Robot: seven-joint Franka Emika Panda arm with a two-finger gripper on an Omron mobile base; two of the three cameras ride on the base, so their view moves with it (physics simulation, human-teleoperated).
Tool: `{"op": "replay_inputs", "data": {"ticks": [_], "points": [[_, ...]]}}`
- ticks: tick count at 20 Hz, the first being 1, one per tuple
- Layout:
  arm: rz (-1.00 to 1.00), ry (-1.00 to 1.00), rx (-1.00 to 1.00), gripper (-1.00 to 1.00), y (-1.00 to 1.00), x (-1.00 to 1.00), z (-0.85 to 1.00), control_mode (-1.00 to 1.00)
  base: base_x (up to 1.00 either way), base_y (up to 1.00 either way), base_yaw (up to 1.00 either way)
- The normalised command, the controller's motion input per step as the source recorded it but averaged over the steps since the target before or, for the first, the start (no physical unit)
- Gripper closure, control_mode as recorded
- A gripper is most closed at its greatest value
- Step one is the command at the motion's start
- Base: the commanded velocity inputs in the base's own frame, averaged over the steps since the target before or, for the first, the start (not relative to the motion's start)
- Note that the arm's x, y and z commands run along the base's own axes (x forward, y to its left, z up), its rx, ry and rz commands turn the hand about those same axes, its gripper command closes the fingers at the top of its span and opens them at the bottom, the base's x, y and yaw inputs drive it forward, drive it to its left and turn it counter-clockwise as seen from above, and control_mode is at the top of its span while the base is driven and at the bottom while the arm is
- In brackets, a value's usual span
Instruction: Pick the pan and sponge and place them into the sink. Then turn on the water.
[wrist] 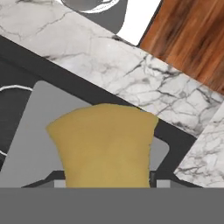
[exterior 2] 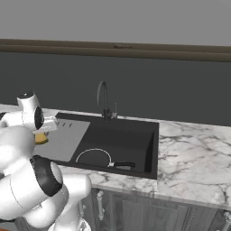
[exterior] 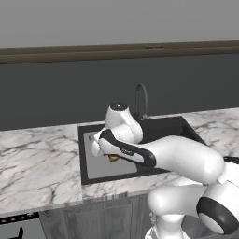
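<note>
My arm reaches over the sink (exterior: 88,154) set in the marbled bench (exterior: 37,163). A bit of the yellow sponge (exterior: 113,158) peeks beneath my wrist, above the grey drainboard (exterior: 105,169).

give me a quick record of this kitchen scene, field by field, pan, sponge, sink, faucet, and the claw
pan: lying in the black basin, handle pointing toward the basin's right wall
sponge: yellow, held between the claw's fingers above the grey drainboard
sink: black basin, drainboard panel on its left half
faucet: dark arch at the sink's back edge, no water running
claw: shut on the sponge, over the drainboard
task left: release sponge, turn on water
</note>
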Motion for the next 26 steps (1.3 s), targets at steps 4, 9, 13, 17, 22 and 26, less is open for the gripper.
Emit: {"op": "replay_inputs", "data": {"ticks": [4,9,13,17,22,26], "points": [[0.00,0.00,0.00,1.00,-1.00,-0.30,0.58,-1.00,0.00,0.00,0.00],[-0.11,0.00,0.00,1.00,-1.00,-0.22,0.44,-1.00,0.00,0.00,0.00],[-0.15,0.07,0.00,1.00,-1.00,-0.24,0.21,-1.00,0.00,0.00,0.00],[-0.18,0.13,0.00,1.00,-1.00,-0.17,0.03,-1.00,0.00,0.00,0.00],[-0.15,0.13,0.00,1.00,-1.00,-0.02,0.00,-1.00,0.00,0.00,0.00],[-0.04,0.08,0.04,1.00,-1.00,0.40,0.00,-1.00,0.00,0.00,0.00]]}}
